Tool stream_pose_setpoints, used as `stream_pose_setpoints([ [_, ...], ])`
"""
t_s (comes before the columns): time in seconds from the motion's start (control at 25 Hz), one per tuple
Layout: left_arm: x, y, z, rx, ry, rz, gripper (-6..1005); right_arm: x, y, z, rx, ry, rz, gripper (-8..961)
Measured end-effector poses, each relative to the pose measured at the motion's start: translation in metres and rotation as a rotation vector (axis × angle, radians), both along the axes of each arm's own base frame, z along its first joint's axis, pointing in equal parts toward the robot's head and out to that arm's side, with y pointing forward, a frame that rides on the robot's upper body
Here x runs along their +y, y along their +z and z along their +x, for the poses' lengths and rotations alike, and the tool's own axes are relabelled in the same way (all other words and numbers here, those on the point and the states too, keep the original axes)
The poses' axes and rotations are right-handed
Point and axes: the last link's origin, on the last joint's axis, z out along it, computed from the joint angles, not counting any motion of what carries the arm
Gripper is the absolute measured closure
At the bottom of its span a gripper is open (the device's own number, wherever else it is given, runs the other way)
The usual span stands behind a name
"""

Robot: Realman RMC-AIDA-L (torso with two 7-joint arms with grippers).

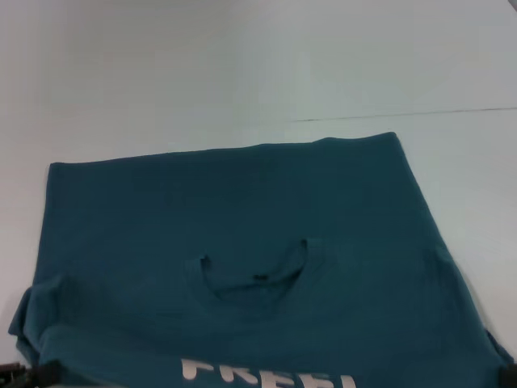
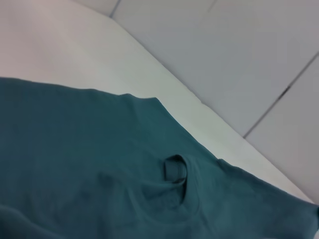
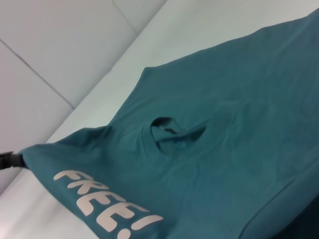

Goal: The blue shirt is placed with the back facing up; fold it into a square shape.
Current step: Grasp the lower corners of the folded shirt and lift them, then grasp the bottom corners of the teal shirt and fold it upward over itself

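White "FREE!" lettering (image 1: 266,377) cut off at near edge; blue shirt (image 1: 242,242) folded over; both grippers closed.

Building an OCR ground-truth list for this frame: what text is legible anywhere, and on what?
"FREE!": white block lettering on the blue shirt, on the layer folded over at the robot's side; read in full in the right wrist view.
In the head view the same word is cut off by the picture's edge; only the letter tops show.
No other text, label or number is readable.
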Motion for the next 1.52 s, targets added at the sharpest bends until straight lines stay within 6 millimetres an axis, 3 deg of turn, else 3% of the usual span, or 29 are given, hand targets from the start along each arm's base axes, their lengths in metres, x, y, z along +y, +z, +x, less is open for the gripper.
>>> stream_pose_setpoints([
  [0.6,-0.021,0.005,-0.008,-0.019,0.05,-0.022,989,-0.053,0.002,0.011,0.034,-0.033,-0.026,916],
  [0.8,-0.022,0.011,-0.008,-0.027,0.062,-0.013,989,-0.056,0.007,0.015,0.036,-0.069,-0.006,916],
  [1.0,-0.002,0.016,-0.001,-0.03,0.048,-0.003,990,-0.03,0.015,0.01,0.046,-0.059,0.041,917],
  [1.16,0.031,0.02,0.006,-0.026,0.038,0.048,989,0.002,0.024,0.0,0.043,-0.014,0.081,917],
  [1.36,0.077,0.024,0.014,-0.037,0.052,0.123,988,0.056,0.034,-0.013,0.006,0.02,0.144,917],
  [1.52,0.116,0.022,0.021,-0.028,0.092,0.186,988,0.105,0.028,-0.027,-0.036,0.037,0.196,916],
])
